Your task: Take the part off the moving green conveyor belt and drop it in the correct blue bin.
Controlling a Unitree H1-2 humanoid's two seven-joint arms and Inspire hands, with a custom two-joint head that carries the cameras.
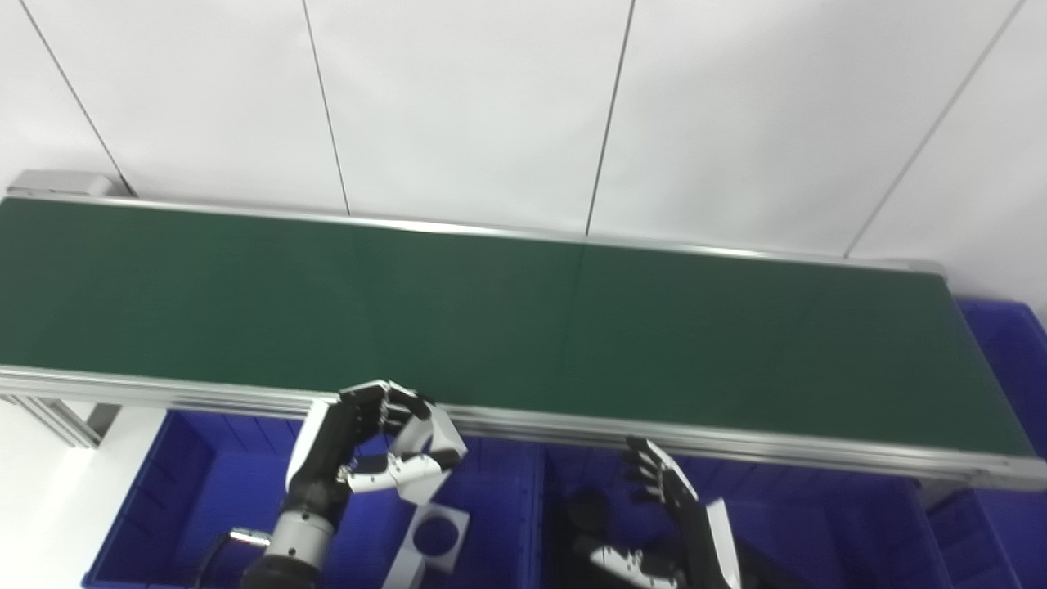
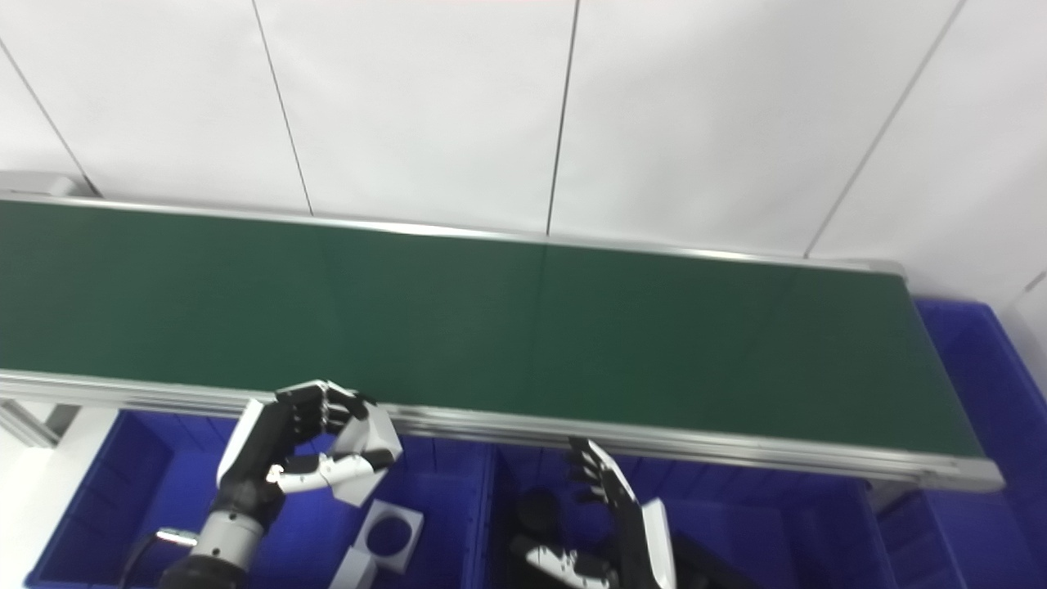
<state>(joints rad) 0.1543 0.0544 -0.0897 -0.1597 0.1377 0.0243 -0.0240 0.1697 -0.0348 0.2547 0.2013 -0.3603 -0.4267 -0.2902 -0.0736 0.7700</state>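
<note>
While the green conveyor belt (image 1: 491,311) lies bare, the left hand (image 1: 384,446), fingers curled around a white part, hovers over the left blue plastic bin (image 1: 188,483), directly above a white square part with a round hole (image 1: 436,536) inside it; the right hand (image 1: 667,491) waits spread beside.

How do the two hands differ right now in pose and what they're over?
The left hand is curled, fingers bent toward its thumb; the right hand is open, fingers straight. The left hovers over the bin holding white parts; the right over the neighbouring bin. The left holds a white part; the right holds nothing visible.
</note>
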